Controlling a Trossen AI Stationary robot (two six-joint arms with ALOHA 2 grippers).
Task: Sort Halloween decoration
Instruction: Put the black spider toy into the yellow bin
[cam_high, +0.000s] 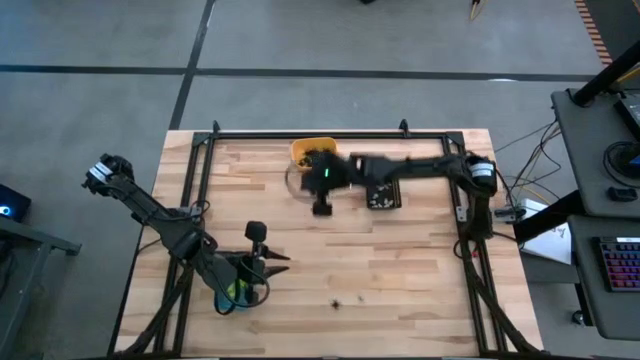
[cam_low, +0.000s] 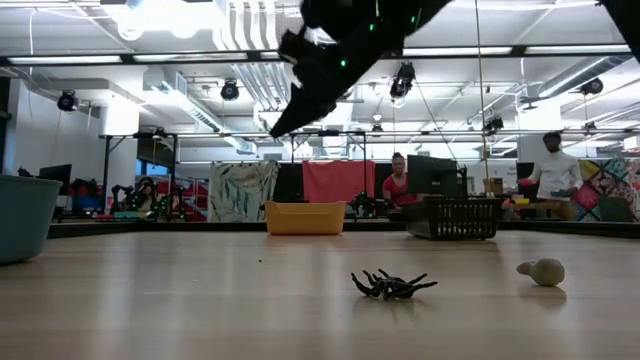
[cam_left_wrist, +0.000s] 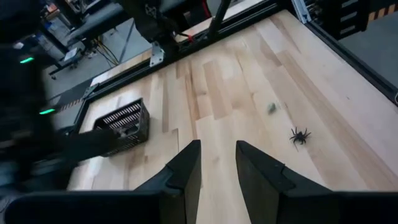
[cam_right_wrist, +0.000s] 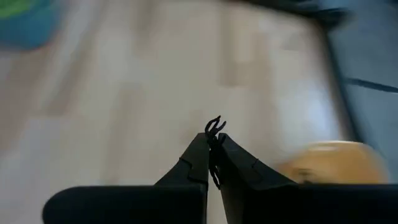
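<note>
Black spider in grip: the right gripper (cam_right_wrist: 213, 149) has its fingers pinched together on a black spider trinket (cam_right_wrist: 214, 127), whose legs stick out past the tips.
Right gripper place: in the high view it (cam_high: 322, 207) hangs over the table at about 12 o'clock from centre, beside the orange tray (cam_high: 312, 151) and near the black tray (cam_high: 382, 194).
Left gripper: it (cam_left_wrist: 217, 155) has its fingers a little apart with nothing between them, waiting above the blue tray (cam_high: 238, 294) at about 8 o'clock.
Loose pieces: another black spider (cam_low: 392, 285) and a whitish trinket (cam_low: 541, 271) lie on the bare wood at about 6 o'clock, near each other but apart.
Step in hand: likely carrying the held spider to its tray.
Doing it well: the pinch is on thin legs only, so I would move smoothly, stop with the tips fully inside the tray's rim, and part the fingers low so the light piece does not bounce out.
Which tray: I cannot tell from these views.
</note>
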